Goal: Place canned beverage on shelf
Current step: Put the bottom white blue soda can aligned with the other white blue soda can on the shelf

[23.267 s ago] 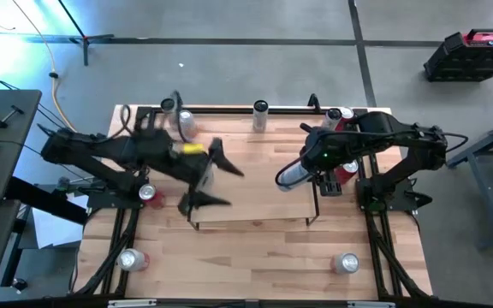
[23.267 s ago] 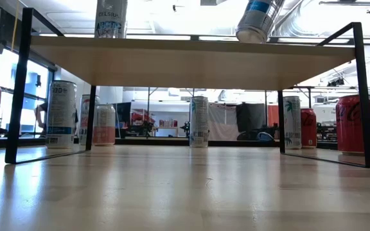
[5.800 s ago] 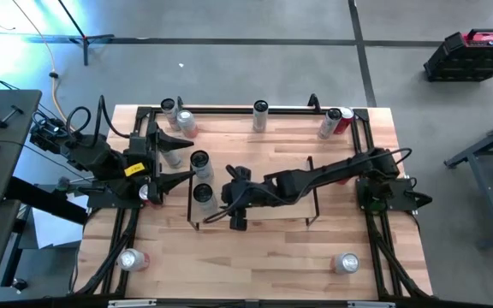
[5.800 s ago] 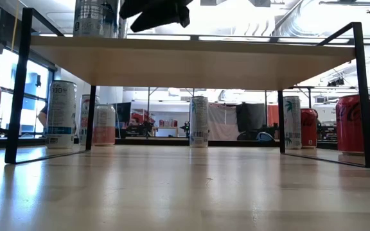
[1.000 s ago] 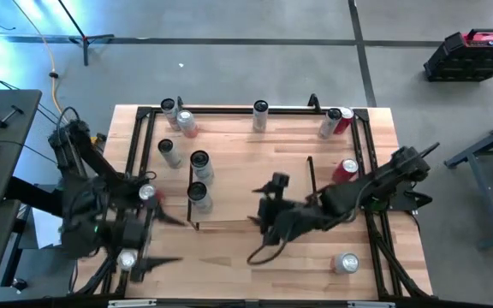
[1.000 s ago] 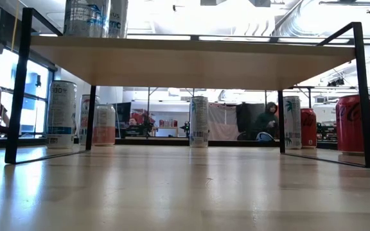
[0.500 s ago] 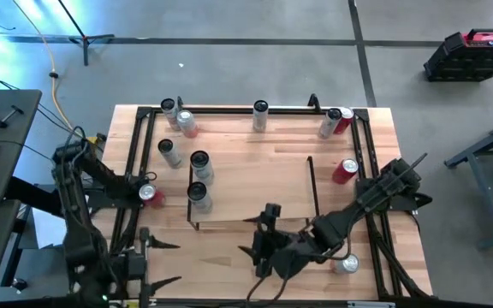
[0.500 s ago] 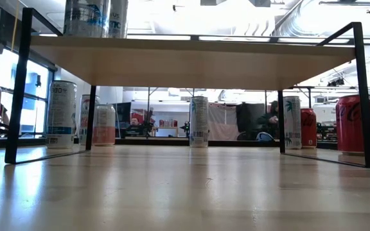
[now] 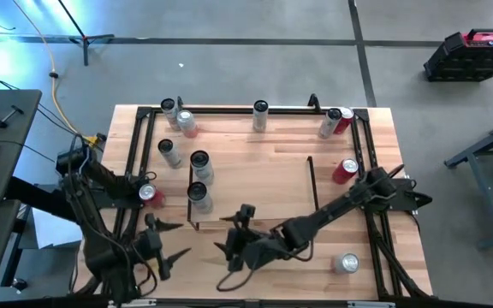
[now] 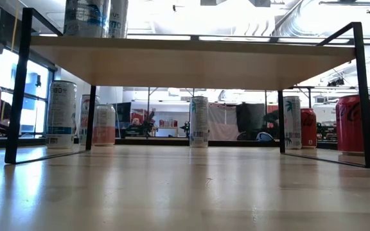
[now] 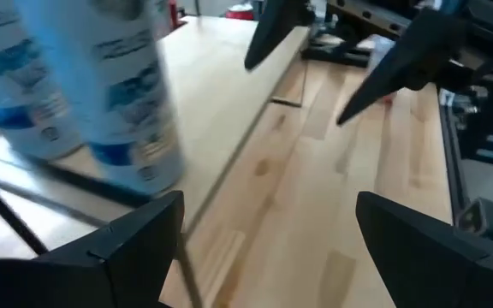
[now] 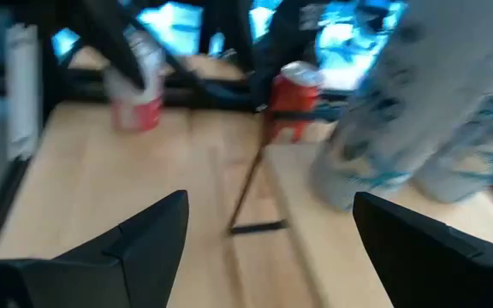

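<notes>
Right gripper (image 9: 229, 245) has swung leftward, now before the shelf (image 9: 264, 184); two cans (image 9: 198, 180) stand beyond it. Both grippers, left gripper (image 9: 166, 242) included, gape empty.

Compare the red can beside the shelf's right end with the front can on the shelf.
Colour: the red can is red; the front shelf can is silver with blue print.
Place: the red can stands on the tabletop, outside the right end frame of the shelf; the front shelf can stands on the shelf board, at its left end.
Shared: both are upright and stand free.
</notes>
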